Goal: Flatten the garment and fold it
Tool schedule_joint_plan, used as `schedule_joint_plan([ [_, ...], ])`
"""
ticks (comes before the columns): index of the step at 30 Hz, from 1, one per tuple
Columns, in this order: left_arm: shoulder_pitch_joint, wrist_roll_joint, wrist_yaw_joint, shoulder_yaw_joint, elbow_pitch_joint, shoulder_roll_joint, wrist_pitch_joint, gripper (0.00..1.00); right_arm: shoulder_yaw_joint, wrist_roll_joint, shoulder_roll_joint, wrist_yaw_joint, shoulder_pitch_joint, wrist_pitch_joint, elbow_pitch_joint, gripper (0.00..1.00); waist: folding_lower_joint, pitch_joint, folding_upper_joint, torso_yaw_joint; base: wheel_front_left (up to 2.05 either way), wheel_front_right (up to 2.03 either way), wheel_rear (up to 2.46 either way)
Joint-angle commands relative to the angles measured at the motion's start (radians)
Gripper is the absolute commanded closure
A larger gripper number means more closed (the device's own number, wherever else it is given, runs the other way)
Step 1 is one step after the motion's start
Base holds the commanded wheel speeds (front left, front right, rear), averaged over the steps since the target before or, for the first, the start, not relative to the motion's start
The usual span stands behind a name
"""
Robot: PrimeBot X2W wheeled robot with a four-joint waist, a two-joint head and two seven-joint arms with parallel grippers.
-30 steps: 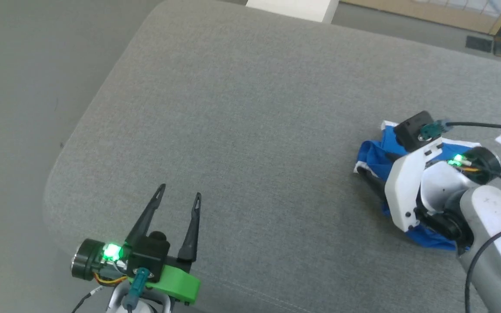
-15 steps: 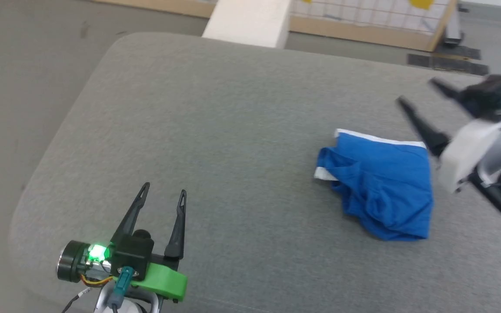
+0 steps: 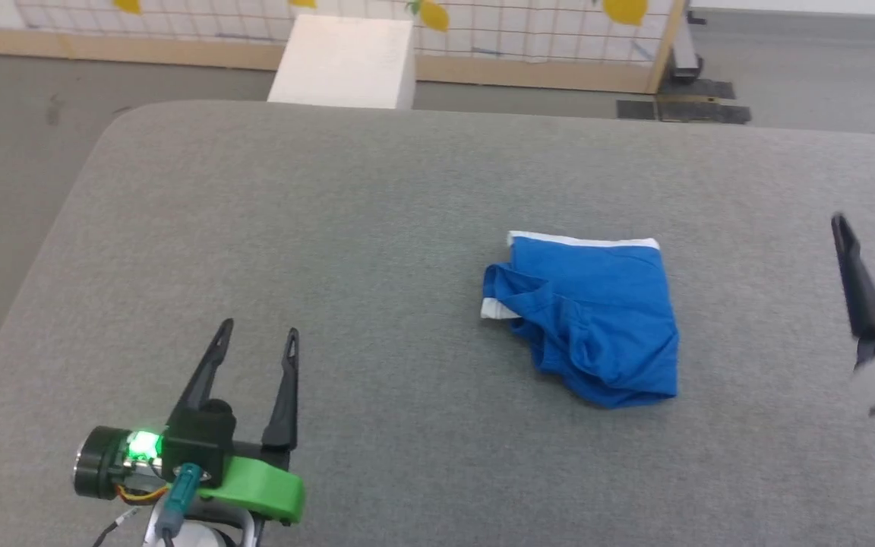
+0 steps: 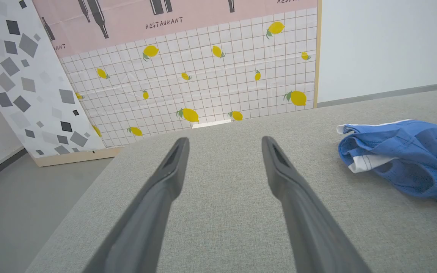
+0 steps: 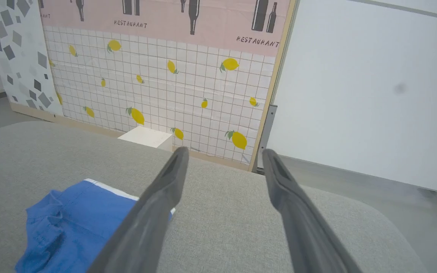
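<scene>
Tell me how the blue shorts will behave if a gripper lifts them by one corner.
The blue shorts will probably hang floppy: they lie in soft folds and wrinkles, so the layers would likely drape open. They look light, thin cloth lying low on the grey cushion. Pushed, they would likely bunch rather than slide, as that fabric surface looks coarse.

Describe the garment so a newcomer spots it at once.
Start at the wide grey padded table before the lemon-patterned panel. Right of its middle in the head view lies the garment, a rumpled folded bundle. It is the one bright blue thing there, white-banded along its far edge.
</scene>
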State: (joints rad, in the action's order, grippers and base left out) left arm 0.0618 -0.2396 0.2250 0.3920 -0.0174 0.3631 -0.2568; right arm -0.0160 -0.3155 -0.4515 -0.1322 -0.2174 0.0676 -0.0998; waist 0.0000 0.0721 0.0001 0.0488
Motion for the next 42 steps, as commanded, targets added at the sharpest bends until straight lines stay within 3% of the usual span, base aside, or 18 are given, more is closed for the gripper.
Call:
schedule_joint_plan([
  [1, -0.010, -0.012, 0.001, -0.006, -0.004, 0.009, 0.000, 0.00, -0.018, 0.018, 0.031, 0.002, 0.037, 0.013, 0.024, 0.00, 0.0000, -0.004, -0.0001, -0.012, 0.00, 0.00, 0.00],
  [6, -0.016, -0.030, -0.003, -0.014, -0.004, 0.015, 0.002, 0.00, -0.085, 0.065, 0.148, 0.002, 0.166, 0.022, 0.109, 0.00, 0.0000, -0.013, -0.0001, -0.019, 0.00, 0.00, 0.00],
  [14, -0.042, -0.039, 0.006, -0.015, -0.001, 0.016, 0.001, 0.00, -0.075, 0.103, 0.243, 0.002, 0.282, 0.044, 0.182, 0.00, 0.0000, -0.017, -0.0001, -0.029, 0.00, 0.00, 0.00],
  [19, -0.048, -0.074, -0.001, -0.023, -0.008, -0.003, -0.001, 0.00, -0.071, 0.108, 0.255, 0.002, 0.306, 0.026, 0.210, 0.00, 0.0000, -0.016, -0.0001, -0.018, 0.00, 0.00, 0.00],
  [26, -0.016, -0.078, -0.022, -0.022, -0.023, 0.013, 0.010, 0.00, -0.065, 0.085, 0.220, 0.002, 0.292, -0.016, 0.236, 0.00, 0.0000, 0.010, -0.0001, 0.005, 0.00, 0.00, 0.00],
  [32, 0.039, -0.138, -0.081, -0.019, -0.071, 0.029, 0.088, 0.00, -0.056, -0.023, 0.147, 0.002, 0.220, -0.203, 0.255, 0.00, 0.0000, 0.076, -0.0001, 0.040, 0.00, 0.00, 0.00],
  [38, 0.099, -0.187, -0.114, -0.017, -0.133, 0.051, 0.208, 0.00, -0.042, -0.191, 0.081, 0.002, 0.095, -0.527, 0.234, 0.00, 0.0000, 0.147, -0.0001, 0.080, 0.00, 0.00, 0.00],
  [42, 0.129, -0.203, -0.109, -0.020, -0.165, 0.051, 0.257, 0.00, -0.043, -0.274, 0.082, 0.002, 0.007, -0.763, 0.160, 0.00, 0.0000, 0.179, -0.0001, 0.106, 0.00, 0.00, 0.00],
])
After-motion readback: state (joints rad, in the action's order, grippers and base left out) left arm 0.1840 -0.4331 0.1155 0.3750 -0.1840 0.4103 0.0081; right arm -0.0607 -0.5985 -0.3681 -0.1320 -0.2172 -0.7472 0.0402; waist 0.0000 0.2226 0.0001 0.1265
